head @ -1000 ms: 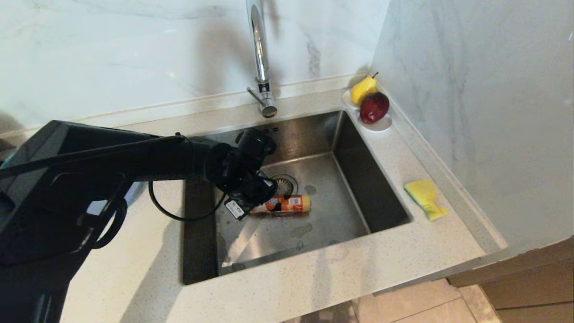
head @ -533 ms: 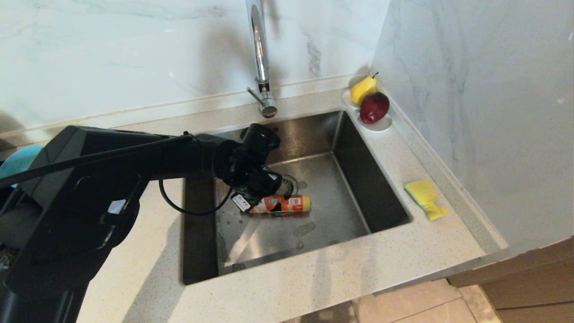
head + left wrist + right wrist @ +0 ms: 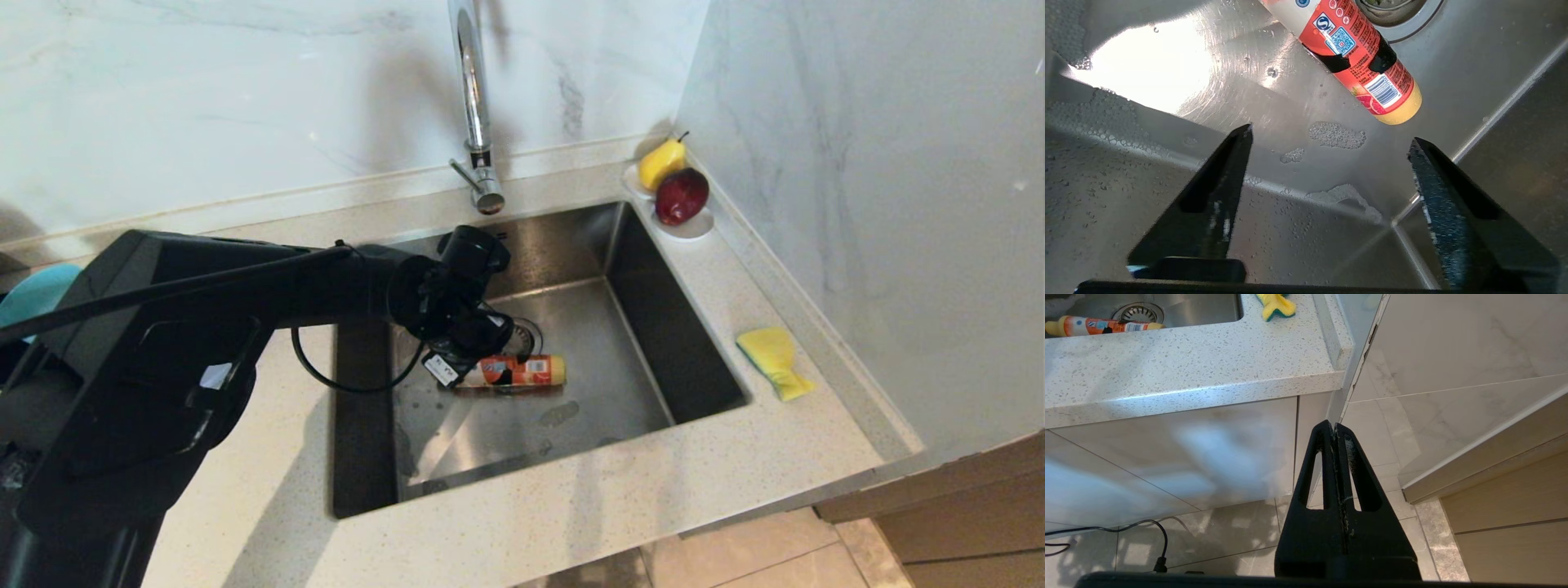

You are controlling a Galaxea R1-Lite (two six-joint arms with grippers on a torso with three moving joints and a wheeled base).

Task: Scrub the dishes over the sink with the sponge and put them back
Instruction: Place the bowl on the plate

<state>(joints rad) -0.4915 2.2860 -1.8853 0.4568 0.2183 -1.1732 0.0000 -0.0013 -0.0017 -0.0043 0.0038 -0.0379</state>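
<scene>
The sink [image 3: 653,327] is a square steel basin, and my left arm reaches into it. My left gripper [image 3: 472,353] hangs just above the basin floor, left of the drain [image 3: 526,333]. In the left wrist view it [image 3: 1331,134] is open and empty over wet, foamy steel. The yellow sponge [image 3: 771,359] lies on the counter right of the sink, also seen from the right wrist [image 3: 1276,304]. Of the dishes, only a teal-blue rim [image 3: 37,294] shows behind the left arm. My right gripper [image 3: 1334,426] is shut, parked low in front of the cabinet.
An orange detergent bottle [image 3: 522,370] with a yellow cap lies on its side on the sink floor, close to my left gripper. The chrome faucet [image 3: 472,106] stands behind the sink. A white dish with a pear and an apple [image 3: 679,196] sits at the back right corner.
The left arm has shifted a little to the right, towards the drain, uncovering the teal-blue rim at the far left. The bottle and the sponge lie where they were.
</scene>
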